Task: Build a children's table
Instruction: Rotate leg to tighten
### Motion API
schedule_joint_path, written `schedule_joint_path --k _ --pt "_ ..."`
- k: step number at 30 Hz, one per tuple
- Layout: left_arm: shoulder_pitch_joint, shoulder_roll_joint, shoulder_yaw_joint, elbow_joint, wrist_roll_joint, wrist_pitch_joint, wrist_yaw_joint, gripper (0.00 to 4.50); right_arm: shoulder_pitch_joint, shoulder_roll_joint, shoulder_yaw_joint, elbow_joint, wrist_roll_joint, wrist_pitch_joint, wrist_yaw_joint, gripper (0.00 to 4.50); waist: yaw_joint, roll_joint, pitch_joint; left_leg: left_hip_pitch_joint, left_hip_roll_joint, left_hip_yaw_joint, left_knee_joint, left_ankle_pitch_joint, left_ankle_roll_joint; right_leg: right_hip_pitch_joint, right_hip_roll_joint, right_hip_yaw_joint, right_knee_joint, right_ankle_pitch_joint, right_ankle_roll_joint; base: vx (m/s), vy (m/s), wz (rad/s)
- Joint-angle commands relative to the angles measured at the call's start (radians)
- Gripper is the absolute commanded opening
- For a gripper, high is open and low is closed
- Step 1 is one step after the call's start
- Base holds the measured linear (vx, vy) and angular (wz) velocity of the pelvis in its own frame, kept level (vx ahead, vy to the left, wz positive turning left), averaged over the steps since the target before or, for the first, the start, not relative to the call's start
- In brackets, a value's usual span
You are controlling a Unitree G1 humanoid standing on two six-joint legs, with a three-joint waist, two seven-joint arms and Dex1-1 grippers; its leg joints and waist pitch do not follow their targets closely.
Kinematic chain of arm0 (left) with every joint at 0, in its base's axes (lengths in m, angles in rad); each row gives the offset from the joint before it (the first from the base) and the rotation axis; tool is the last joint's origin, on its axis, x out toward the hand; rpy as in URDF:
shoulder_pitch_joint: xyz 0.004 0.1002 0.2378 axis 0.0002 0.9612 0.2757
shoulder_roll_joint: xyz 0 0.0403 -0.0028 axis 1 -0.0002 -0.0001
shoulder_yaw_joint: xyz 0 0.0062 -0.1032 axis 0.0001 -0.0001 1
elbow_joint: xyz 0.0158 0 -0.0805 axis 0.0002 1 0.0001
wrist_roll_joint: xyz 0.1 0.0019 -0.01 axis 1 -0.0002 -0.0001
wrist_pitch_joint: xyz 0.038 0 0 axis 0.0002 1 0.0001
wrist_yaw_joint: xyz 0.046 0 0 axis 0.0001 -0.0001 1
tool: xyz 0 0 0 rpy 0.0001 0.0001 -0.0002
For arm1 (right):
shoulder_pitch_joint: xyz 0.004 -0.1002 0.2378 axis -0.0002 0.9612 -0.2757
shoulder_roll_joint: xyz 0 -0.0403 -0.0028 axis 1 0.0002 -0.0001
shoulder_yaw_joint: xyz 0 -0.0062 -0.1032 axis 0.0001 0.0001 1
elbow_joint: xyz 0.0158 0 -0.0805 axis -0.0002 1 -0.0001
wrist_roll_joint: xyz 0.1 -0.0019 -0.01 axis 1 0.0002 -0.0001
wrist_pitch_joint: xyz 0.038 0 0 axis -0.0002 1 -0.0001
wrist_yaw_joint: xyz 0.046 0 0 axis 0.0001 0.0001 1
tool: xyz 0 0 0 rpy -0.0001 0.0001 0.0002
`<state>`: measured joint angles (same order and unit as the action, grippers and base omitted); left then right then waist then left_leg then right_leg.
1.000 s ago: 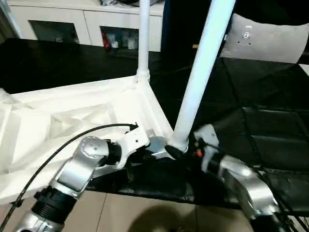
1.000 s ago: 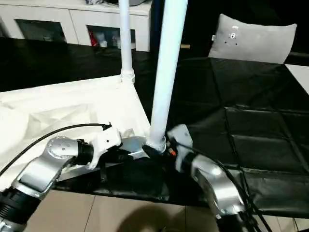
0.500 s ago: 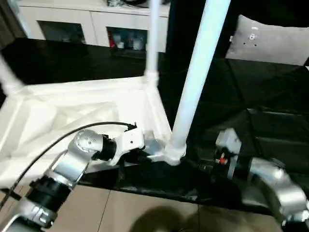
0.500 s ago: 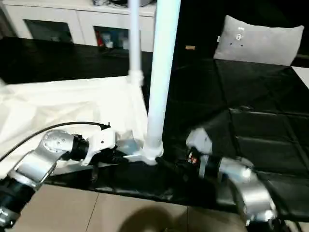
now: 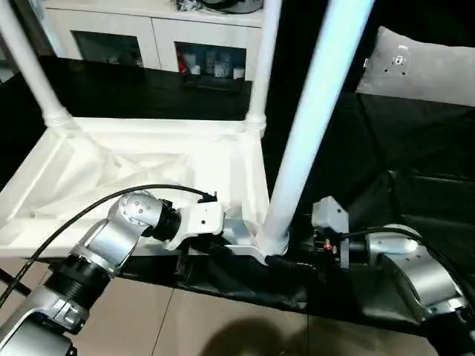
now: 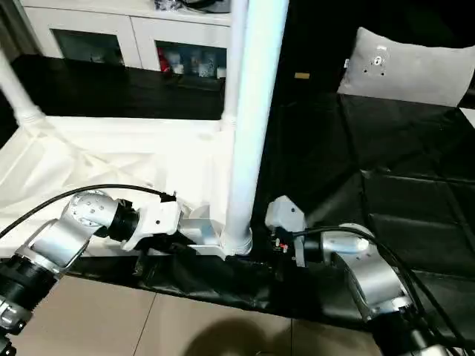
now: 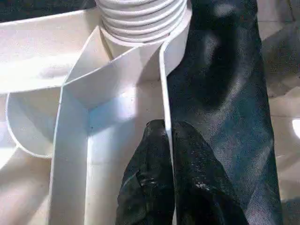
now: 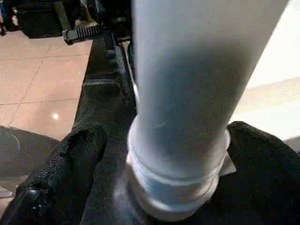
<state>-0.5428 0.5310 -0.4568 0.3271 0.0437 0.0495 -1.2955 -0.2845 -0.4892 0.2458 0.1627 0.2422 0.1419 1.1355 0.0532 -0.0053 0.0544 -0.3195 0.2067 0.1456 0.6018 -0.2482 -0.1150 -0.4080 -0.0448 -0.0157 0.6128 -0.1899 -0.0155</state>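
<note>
Left gripper [image 7: 168, 154]: fingers pinched closed on the thin rim wall of the table top [image 5: 148, 159], just beside the near corner socket. Right gripper [image 8: 173, 154]: fingers spread wide, one on each side of the base of the near leg [image 5: 315, 111], not clamping it. Table top lying underside up on the black mat [image 5: 401, 148], ribs facing upward. Near leg standing in its corner socket, threads visible at the collar, slightly tilted. Two more legs upright in the far corner sockets [image 5: 256, 119].

Hazards, as judged:
- Leg not fully seated: possible lean or drop-out with no clamp on it.
- Cross-threading if turned while tilted.
- Rim slip under the left pinch: top free to rotate with the leg.
</note>
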Motion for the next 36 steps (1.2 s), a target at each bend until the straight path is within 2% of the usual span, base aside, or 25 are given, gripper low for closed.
schedule_joint_path --k 1,2,4,6,7,15,17,20,26,28,29,30,31,32,33,34,36 --pt "-0.014 -0.004 -0.044 -0.004 0.034 -0.034 -0.038 0.00 -0.018 0.001 0.001 0.018 0.000 0.010 0.009 4.21 -0.003 -0.006 -0.063 -0.018 0.006 0.020 -0.066 -0.018 0.063 0.068 -0.061 0.034 -0.051 -0.041 -0.262 0.000 0.000 0.00" --pt "-0.015 -0.005 -0.045 -0.003 0.034 -0.036 -0.039 0.00 -0.022 0.003 -0.001 0.025 0.002 0.013 0.010 4.21 -0.002 -0.006 -0.063 -0.018 0.006 0.019 -0.067 -0.016 0.062 0.068 -0.061 0.034 -0.050 -0.038 -0.262 0.000 0.000 0.00" --pt "-0.018 -0.005 -0.048 0.002 0.033 -0.043 -0.043 0.00 -0.031 0.006 -0.003 0.041 0.004 0.010 0.013 3.84 0.002 -0.007 -0.065 -0.018 0.006 0.020 -0.066 -0.003 0.063 0.068 -0.062 0.034 -0.047 -0.016 -0.265 0.000 0.000 0.00" --pt "-0.018 -0.005 -0.050 0.006 0.032 -0.046 -0.044 0.00 -0.041 0.006 -0.005 0.058 0.004 0.005 0.018 3.76 0.003 -0.005 -0.066 -0.018 0.005 0.020 -0.064 0.010 0.065 0.068 -0.061 0.032 -0.044 0.009 -0.271 0.000 0.000 0.00" --pt "-0.017 -0.005 -0.052 0.004 0.032 -0.047 -0.045 0.00 -0.045 0.007 -0.006 0.065 0.006 0.007 0.021 3.67 0.003 -0.008 -0.066 -0.019 0.005 0.021 -0.063 0.013 0.070 0.069 -0.061 0.033 -0.044 0.019 -0.272 0.000 0.000 0.00" --pt "-0.016 -0.002 -0.054 0.009 0.032 -0.055 -0.055 0.00 -0.055 0.023 -0.001 0.080 0.011 0.008 0.039 3.04 0.005 -0.008 -0.066 -0.020 0.006 0.020 -0.064 0.002 0.065 0.070 -0.062 0.032 -0.045 -0.007 -0.267 0.000 0.000 0.00" --pt "-0.016 0.000 -0.054 0.009 0.030 -0.054 -0.055 0.00 -0.052 0.026 -0.002 0.079 0.016 0.011 0.042 2.91 0.005 -0.004 -0.067 -0.020 0.005 0.019 -0.064 0.010 0.064 0.071 -0.062 0.032 -0.044 0.004 -0.267 0.000 0.000 0.00" --pt "-0.008 -0.005 -0.047 0.001 0.016 -0.032 -0.053 0.00 -0.035 0.028 -0.005 0.062 0.026 0.033 0.041 2.77 0.005 -0.006 -0.067 -0.020 0.005 0.020 -0.063 0.012 0.066 0.071 -0.062 0.032 -0.044 0.012 -0.269 0.000 0.000 0.00" --pt "0.023 -0.042 -0.007 -0.066 -0.038 0.082 -0.006 0.00 0.023 0.059 -0.020 0.003 0.050 0.135 -0.029 2.74 0.005 -0.005 -0.066 -0.020 0.006 0.021 -0.064 0.014 0.060 0.072 -0.060 0.033 -0.044 0.018 -0.272 0.000 0.000 0.00" --pt "0.041 -0.095 0.027 -0.124 -0.058 0.213 0.089 0.00 0.059 0.144 -0.039 -0.013 0.016 0.180 -0.211 2.74 0.004 0.000 -0.065 -0.019 0.007 0.019 -0.065 0.011 0.050 0.069 -0.061 0.031 -0.045 0.012 -0.267 0.000 0.000 0.00" --pt "0.043 -0.109 0.034 -0.132 -0.062 0.237 0.110 0.00 0.061 0.165 -0.045 -0.008 0.008 0.186 -0.253 2.74 0.000 0.000 -0.062 -0.020 0.008 0.020 -0.067 0.006 0.041 0.068 -0.061 0.032 -0.046 0.001 -0.265 0.000 0.000 0.00" --pt "0.043 -0.117 0.037 -0.136 -0.064 0.249 0.122 0.00 0.061 0.176 -0.049 -0.006 0.003 0.189 -0.275 2.74 -0.003 0.000 -0.058 -0.019 0.003 0.020 -0.070 -0.031 0.023 0.065 -0.060 0.030 -0.056 -0.074 -0.253 0.000 0.000 0.00" --pt "0.044 -0.154 0.048 -0.154 -0.067 0.301 0.171 0.00 0.056 0.242 -0.076 0.013 -0.003 0.214 -0.389 2.74 -0.011 -0.003 -0.058 -0.021 0.000 0.017 -0.072 -0.058 0.005 0.071 -0.060 0.030 -0.061 -0.149 -0.231 0.000 0.000 0.00" --pt "0.044 -0.170 0.049 -0.160 -0.060 0.320 0.194 0.00 0.053 0.270 -0.089 0.022 -0.005 0.220 -0.436 2.74 -0.020 0.000 -0.057 -0.022 -0.001 0.016 -0.073 -0.074 -0.005 0.069 -0.060 0.032 -0.067 -0.199 -0.215 0.000 0.000 0.00" --pt "0.043 -0.199 0.049 -0.168 -0.044 0.349 0.234 0.00 0.047 0.317 -0.107 0.038 -0.015 0.225 -0.518 2.74 -0.026 -0.001 -0.055 -0.024 -0.001 0.016 -0.074 -0.081 -0.010 0.069 -0.060 0.033 -0.069 -0.218 -0.208 0.000 0.000 0.00" --pt "0.043 -0.211 0.048 -0.171 -0.035 0.360 0.251 0.00 0.045 0.335 -0.113 0.045 -0.023 0.225 -0.551 2.74 -0.032 -0.001 -0.055 -0.023 -0.002 0.016 -0.073 -0.090 -0.014 0.063 -0.060 0.033 -0.074 -0.247 -0.197 0.000 0.000 0.00" --pt "0.037 -0.249 0.050 -0.175 -0.012 0.399 0.301 0.00 0.040 0.370 -0.122 0.059 -0.041 0.221 -0.606 2.73 -0.039 -0.006 -0.056 -0.025 -0.003 0.014 -0.073 -0.098 -0.005 0.065 -0.059 0.034 -0.078 -0.278 -0.183 0.000 0.000 0.00"
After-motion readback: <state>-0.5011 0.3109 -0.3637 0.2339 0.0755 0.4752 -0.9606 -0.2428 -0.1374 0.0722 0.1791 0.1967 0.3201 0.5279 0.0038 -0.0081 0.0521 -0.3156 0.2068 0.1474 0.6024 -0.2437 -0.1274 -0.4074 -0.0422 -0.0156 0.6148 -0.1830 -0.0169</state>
